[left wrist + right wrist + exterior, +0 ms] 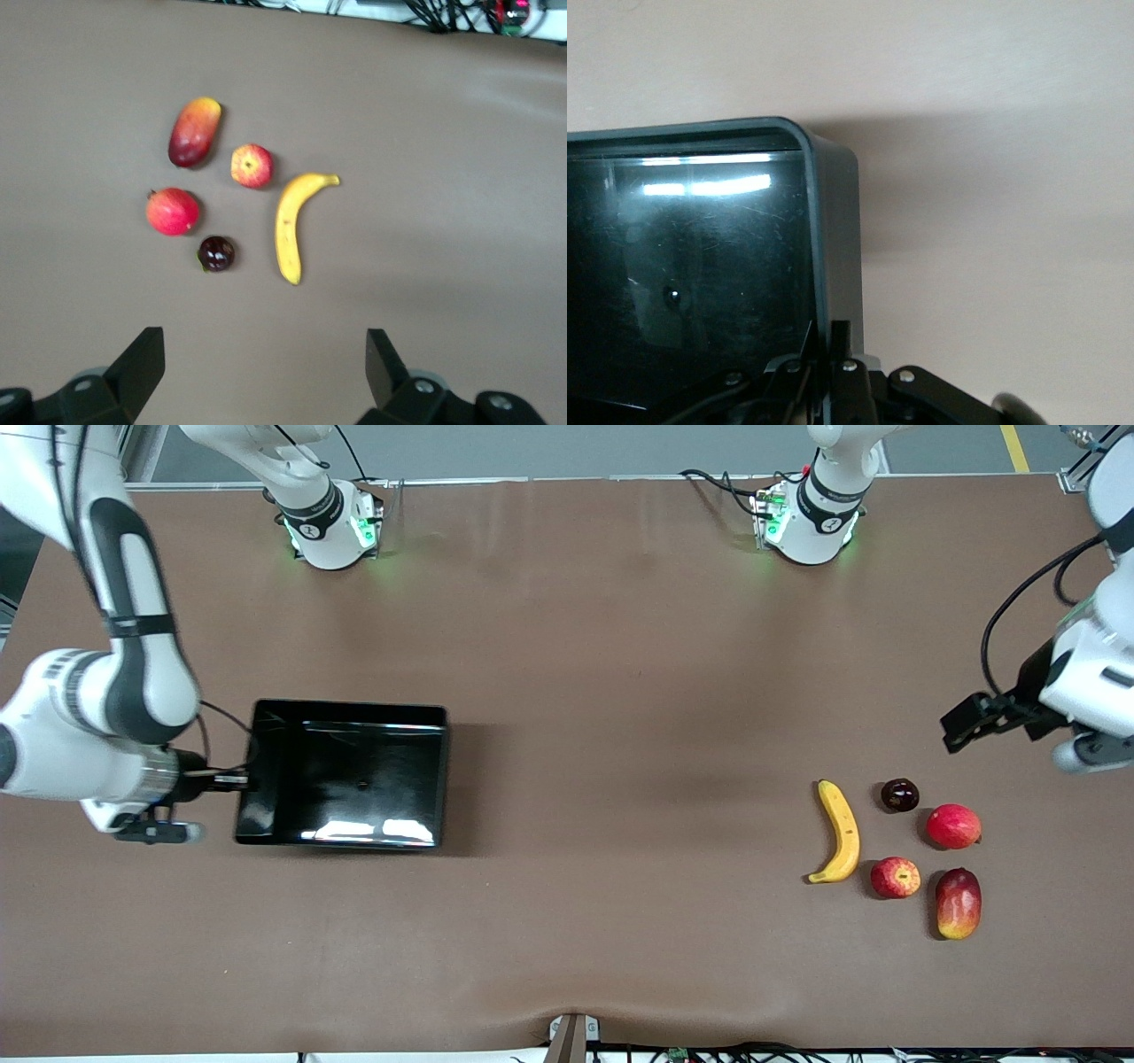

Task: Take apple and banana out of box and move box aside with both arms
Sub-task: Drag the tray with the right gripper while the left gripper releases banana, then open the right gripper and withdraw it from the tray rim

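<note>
- While the brown counter [567,691] lies between two Franka arms, a mango [958,903] sits nearest the front camera at the left arm's end.
- Just above it in the front view, the small streaked apple [895,877] rests beside the tip of the curved yellow banana [840,843], close but apart.
- Farther from the camera sit a round red fruit [953,825] and a small dark-maroon fruit [899,794], both clear of the banana.
- Hanging over bare counter near that cluster, the left gripper [961,728] has its fingers [142,359] spread wide and holds nothing; its wrist view shows all five fruits ahead.
- At the right arm's end, the glossy black box [345,772] is held up off the counter, empty, well apart from the fruit.
- At the box's outer short wall, the right gripper [250,781] is clamped on the rim [833,292], one finger inside and one outside, as its wrist view shows.
</note>
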Controlling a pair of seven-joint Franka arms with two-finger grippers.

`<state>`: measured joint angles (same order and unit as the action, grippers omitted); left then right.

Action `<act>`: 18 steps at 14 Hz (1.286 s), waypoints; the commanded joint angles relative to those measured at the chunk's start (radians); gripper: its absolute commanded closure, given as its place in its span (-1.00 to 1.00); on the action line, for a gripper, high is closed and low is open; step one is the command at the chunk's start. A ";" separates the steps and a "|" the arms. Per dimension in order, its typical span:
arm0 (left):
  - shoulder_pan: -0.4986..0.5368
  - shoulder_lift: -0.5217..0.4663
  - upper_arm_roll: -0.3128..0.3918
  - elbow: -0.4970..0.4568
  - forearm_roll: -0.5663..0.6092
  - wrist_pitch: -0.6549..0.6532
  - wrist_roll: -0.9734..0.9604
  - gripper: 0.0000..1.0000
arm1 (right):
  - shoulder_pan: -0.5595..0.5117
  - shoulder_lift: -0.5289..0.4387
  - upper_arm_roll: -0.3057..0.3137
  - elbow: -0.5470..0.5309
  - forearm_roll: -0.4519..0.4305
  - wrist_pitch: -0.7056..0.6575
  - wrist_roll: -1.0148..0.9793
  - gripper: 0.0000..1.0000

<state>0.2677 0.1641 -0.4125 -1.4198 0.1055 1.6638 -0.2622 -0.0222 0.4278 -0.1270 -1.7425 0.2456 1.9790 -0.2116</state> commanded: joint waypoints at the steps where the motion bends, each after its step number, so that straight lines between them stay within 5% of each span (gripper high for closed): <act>1: -0.106 -0.092 0.162 -0.074 -0.087 -0.033 0.105 -1.00 | -0.128 0.009 0.024 -0.025 -0.008 0.059 -0.148 1.00; 4: -0.227 -0.121 0.285 -0.079 -0.087 -0.090 0.135 -1.00 | -0.235 0.080 0.027 -0.022 0.000 0.165 -0.319 1.00; 9: -0.237 -0.158 0.291 -0.113 -0.087 -0.081 0.135 -1.00 | -0.291 0.137 0.029 -0.017 0.008 0.213 -0.322 1.00; 10: -0.237 -0.161 0.291 -0.114 -0.087 -0.082 0.135 -1.00 | -0.292 0.140 0.029 -0.015 0.008 0.212 -0.321 0.69; 12: -0.242 -0.176 0.288 -0.137 -0.087 -0.085 0.135 -1.00 | -0.294 0.146 0.029 -0.014 0.012 0.204 -0.319 -0.99; 18: -0.240 -0.230 0.270 -0.194 -0.089 -0.049 0.133 -1.00 | -0.282 0.095 0.029 0.064 -0.008 -0.057 -0.362 -1.00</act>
<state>0.0279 -0.0124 -0.1375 -1.5596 0.0363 1.5854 -0.1433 -0.2932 0.5560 -0.1125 -1.7029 0.2491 2.0082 -0.5437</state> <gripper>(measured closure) 0.000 0.154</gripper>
